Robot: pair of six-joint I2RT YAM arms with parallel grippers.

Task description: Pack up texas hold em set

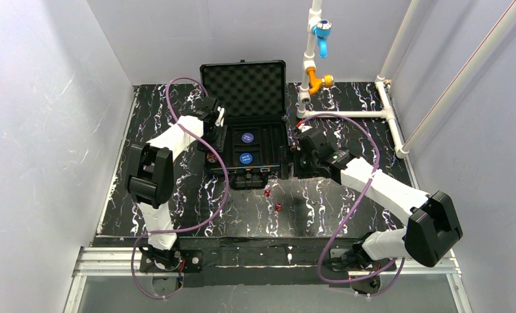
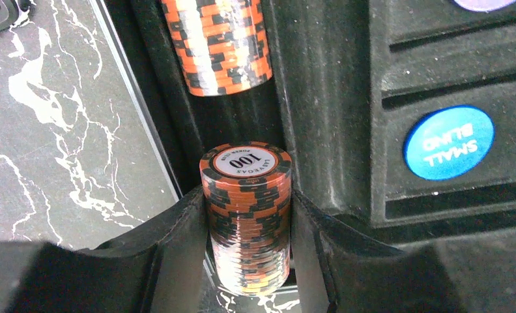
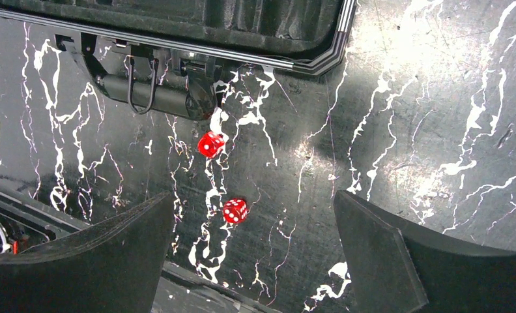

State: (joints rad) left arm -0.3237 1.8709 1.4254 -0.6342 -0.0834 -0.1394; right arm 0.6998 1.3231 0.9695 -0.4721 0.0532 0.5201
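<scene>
Since the chip stack (image 2: 245,195) belongs in the case's (image 1: 242,88) left slot, our left hand (image 2: 249,225) grips it; our right hand (image 3: 255,222), spread wide, faces the dice (image 3: 234,210).

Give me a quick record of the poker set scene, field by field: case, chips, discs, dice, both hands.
case: open, lid raised
left hand: closed on near chip stack, at left slot of tray
far chip stack: lying in same slot
blue discs: two, in tray
dice: two, on table before case
right hand: open, empty, beside case
</scene>
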